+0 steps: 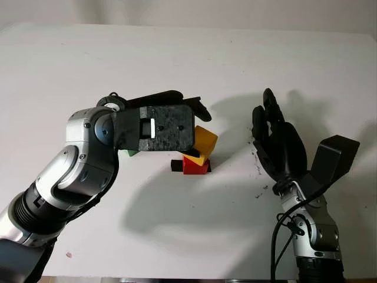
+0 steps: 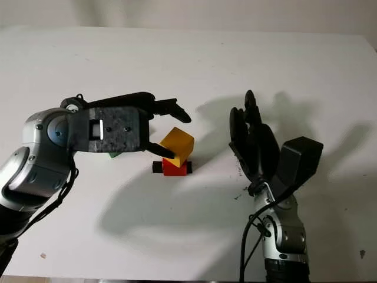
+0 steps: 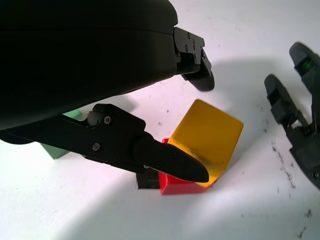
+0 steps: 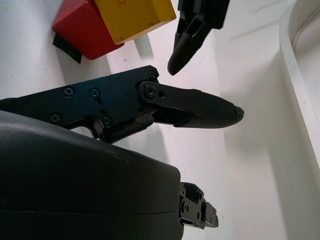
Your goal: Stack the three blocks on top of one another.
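Left hand [image 2: 168,127], fingers apart around but seemingly not clamping the yellow block [image 2: 178,145], is placing it tilted atop the red block [image 2: 174,168] mid-bench [image 2: 188,53]; green block [image 3: 60,145] waiting behind, right hand [image 2: 250,144] idling open nearby; next: level yellow, then fetch green.
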Available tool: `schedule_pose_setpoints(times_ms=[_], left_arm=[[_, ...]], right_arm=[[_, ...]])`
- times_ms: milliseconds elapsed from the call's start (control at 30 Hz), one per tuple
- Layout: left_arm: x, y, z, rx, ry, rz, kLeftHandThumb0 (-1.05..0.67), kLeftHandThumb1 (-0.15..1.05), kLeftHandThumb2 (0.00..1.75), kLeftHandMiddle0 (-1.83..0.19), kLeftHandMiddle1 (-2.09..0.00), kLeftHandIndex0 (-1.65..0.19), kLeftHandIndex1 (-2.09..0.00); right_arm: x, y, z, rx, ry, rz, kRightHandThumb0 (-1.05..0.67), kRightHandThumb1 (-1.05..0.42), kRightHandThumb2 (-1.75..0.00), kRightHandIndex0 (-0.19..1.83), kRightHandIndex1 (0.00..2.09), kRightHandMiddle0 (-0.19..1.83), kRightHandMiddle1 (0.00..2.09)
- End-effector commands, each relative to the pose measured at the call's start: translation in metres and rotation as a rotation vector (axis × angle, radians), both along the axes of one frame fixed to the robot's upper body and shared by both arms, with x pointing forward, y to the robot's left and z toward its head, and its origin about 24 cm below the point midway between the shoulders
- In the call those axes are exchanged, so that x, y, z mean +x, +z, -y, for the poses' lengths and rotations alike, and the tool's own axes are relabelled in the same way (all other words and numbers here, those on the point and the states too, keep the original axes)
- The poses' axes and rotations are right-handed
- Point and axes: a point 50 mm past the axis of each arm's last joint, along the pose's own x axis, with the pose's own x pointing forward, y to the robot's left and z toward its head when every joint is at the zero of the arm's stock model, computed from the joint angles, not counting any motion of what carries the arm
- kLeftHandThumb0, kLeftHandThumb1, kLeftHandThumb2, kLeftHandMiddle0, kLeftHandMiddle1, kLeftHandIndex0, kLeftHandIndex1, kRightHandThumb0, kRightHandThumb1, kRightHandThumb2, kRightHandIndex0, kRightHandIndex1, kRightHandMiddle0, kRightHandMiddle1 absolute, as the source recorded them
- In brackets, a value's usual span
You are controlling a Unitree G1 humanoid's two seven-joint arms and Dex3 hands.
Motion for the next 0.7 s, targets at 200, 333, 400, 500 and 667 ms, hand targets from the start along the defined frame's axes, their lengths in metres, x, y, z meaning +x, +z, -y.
schedule_pose_setpoints(times_ms=[200,333,400,500,667], left_arm=[[-0.017,0.028,-0.018,0.027,-0.041,0.003,-0.82,1.00,0.05,0.19,0.00,0.19,-0.01],[-0.024,0.044,-0.033,-0.029,-0.023,-0.022,-0.82,0.99,0.05,0.19,0.00,0.19,0.00],[-0.026,0.052,-0.046,-0.094,-0.005,-0.012,-0.80,0.98,0.05,0.19,0.00,0.19,0.00],[-0.027,0.059,-0.058,-0.138,0.019,0.011,-0.81,0.97,0.05,0.19,0.00,0.19,-0.01],[-0.026,0.071,-0.080,-0.195,0.095,0.152,-0.78,0.95,0.04,0.18,-0.01,0.18,-0.04]], right_arm=[[-0.002,0.003,0.003,-0.013,-0.005,0.013,-0.63,-1.05,-0.55,-0.19,0.00,-0.19,0.00],[-0.002,0.003,0.004,-0.025,-0.001,0.014,-0.63,-1.05,-0.57,-0.19,0.00,-0.19,0.00],[-0.002,0.003,0.004,-0.022,-0.003,0.013,-0.63,-1.05,-0.58,-0.19,0.00,-0.19,0.00],[-0.002,0.002,0.005,-0.018,-0.001,0.013,-0.63,-1.05,-0.58,-0.19,0.00,-0.19,0.00],[-0.002,0.003,0.006,-0.034,-0.003,0.016,-0.63,-1.05,-0.58,-0.19,0.00,-0.19,0.00]])
